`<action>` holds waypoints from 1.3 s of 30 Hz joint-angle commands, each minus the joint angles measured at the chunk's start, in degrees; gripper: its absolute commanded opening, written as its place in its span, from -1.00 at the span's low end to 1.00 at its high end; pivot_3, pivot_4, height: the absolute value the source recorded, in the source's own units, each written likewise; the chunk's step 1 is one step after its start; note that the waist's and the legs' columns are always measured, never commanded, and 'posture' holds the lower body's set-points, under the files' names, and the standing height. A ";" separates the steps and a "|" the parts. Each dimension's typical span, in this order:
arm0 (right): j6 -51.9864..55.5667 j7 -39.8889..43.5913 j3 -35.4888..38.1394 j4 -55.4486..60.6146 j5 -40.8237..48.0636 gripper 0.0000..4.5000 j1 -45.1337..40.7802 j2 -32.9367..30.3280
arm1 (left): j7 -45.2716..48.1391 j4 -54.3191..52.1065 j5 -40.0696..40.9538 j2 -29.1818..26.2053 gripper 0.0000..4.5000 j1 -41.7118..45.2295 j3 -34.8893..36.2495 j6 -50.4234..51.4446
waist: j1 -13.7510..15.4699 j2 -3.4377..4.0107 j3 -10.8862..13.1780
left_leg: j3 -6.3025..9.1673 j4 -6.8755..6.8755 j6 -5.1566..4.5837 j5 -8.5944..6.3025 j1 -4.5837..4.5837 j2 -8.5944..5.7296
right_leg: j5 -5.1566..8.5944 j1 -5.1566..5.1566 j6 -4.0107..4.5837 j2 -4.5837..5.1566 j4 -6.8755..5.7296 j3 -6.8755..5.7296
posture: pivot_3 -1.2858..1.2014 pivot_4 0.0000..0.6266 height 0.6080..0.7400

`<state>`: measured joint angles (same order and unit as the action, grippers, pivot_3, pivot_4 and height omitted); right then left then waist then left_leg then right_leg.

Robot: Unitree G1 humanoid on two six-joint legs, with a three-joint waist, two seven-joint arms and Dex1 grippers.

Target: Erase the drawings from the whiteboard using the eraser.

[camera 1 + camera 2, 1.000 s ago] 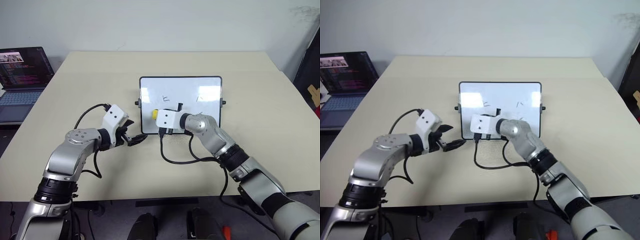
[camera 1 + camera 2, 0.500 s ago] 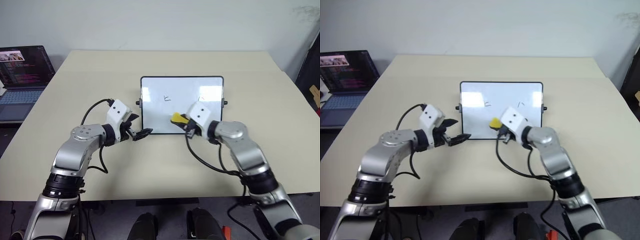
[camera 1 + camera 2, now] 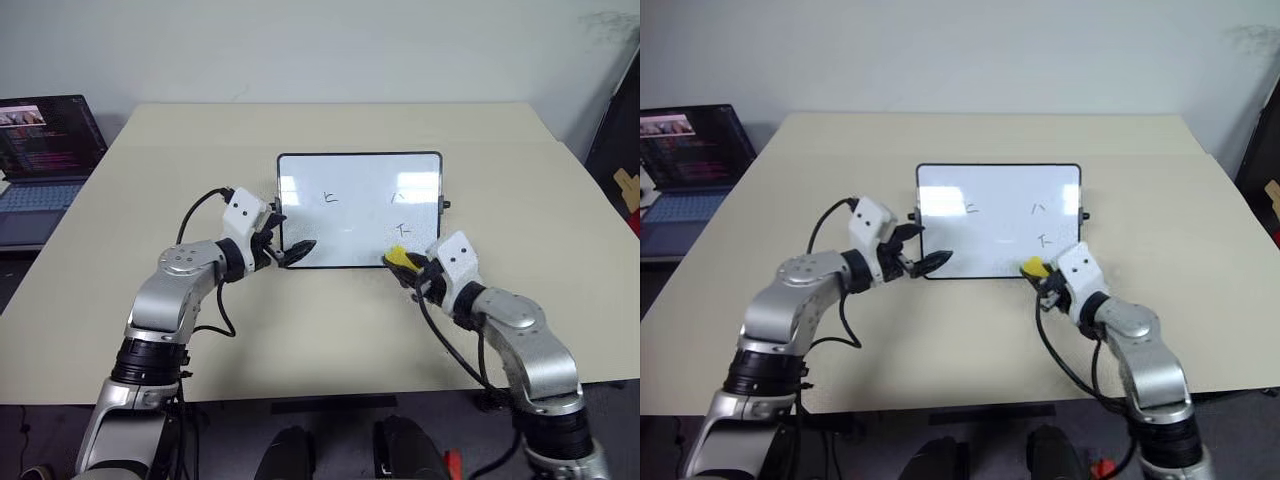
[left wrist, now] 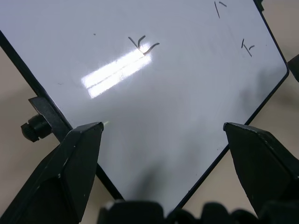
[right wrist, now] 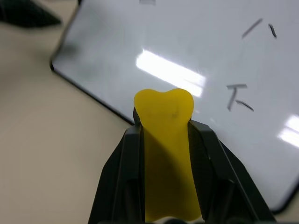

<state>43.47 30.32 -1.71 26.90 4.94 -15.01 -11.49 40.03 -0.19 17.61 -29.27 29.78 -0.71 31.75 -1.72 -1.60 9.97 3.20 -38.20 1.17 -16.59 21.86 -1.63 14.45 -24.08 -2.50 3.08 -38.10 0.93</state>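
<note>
Eraser (image 5: 164, 154): yellow block, pinched tight between the two black fingers (image 5: 122, 177) of the R gripper (image 3: 412, 270), tip sticking out past them. Sits just at the near edge of the board (image 3: 359, 209), toward its right corner; cannot tell if touching the surface. Pointed forward and to the left, across the board.

Board: white, glossy, thin black frame, knobs on both sides, propped up at a tilt mid-table (image 3: 150, 170). Three marks still visible: one squiggle (image 3: 331, 197) upper left of centre, one mark (image 3: 397, 197) upper right, one T-like mark (image 3: 401, 227) just below that, closest to the eraser. In the R wrist view the T-like mark (image 5: 237, 96) lies just beyond the eraser tip, a bit to one side, the two-stroke mark (image 5: 259, 29) further off. Light glare streaks on the surface.

L gripper (image 3: 290, 252): at the board's near left corner, fingers spread wide apart, holding nothing. In the L wrist view one finger (image 4: 70, 168) on each side of the board's corner, left knob (image 4: 32, 128) just beside the one finger; contact w/ frame unclear.

Black cables looping from both wrists over the table. Laptop (image 3: 45, 150) w/ lit screen off to the far left, on a separate surface, well apart from the board.
</note>
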 commanded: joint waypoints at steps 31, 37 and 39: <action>-25.40 -6.77 -16.47 -26.58 -13.97 -0.57 -25.41 -3.57 | -3.58 -0.92 0.56 1.95 1.00 2.83 2.78 1.53 | -0.34 0.00 0.00 | -0.07 0.02 0.12 0.08 -0.03 -0.02 | 0.00 -0.03 0.00 -0.06 0.00 0.01 | 0.03 -0.52 1.00; -33.40 -5.95 -18.99 -44.04 -17.48 -0.57 -36.49 -1.96 | -3.41 -2.17 0.70 2.04 1.00 1.76 2.46 1.74 | -0.27 0.00 0.00 | -0.08 0.03 0.19 0.12 0.03 -0.02 | 0.00 -0.04 0.00 -0.03 0.10 0.01 | 0.03 -0.52 1.00; -35.54 -6.13 -19.44 -48.57 -18.44 -0.57 -39.02 -1.31 | -3.46 -2.74 0.77 2.14 1.00 1.29 2.53 1.85 | -0.28 0.00 0.00 | -0.09 0.03 0.19 0.12 0.04 -0.02 | 0.00 -0.06 0.00 -0.02 0.11 0.02 | 0.03 -0.52 1.00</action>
<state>10.67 24.24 -21.39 -20.65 -12.64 -52.09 -13.14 36.70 -0.19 17.91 -26.91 30.91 1.48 33.69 -1.99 -1.60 9.97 3.12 -38.16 1.37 -16.47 21.89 -1.65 14.45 -24.14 -2.50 3.07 -37.99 0.94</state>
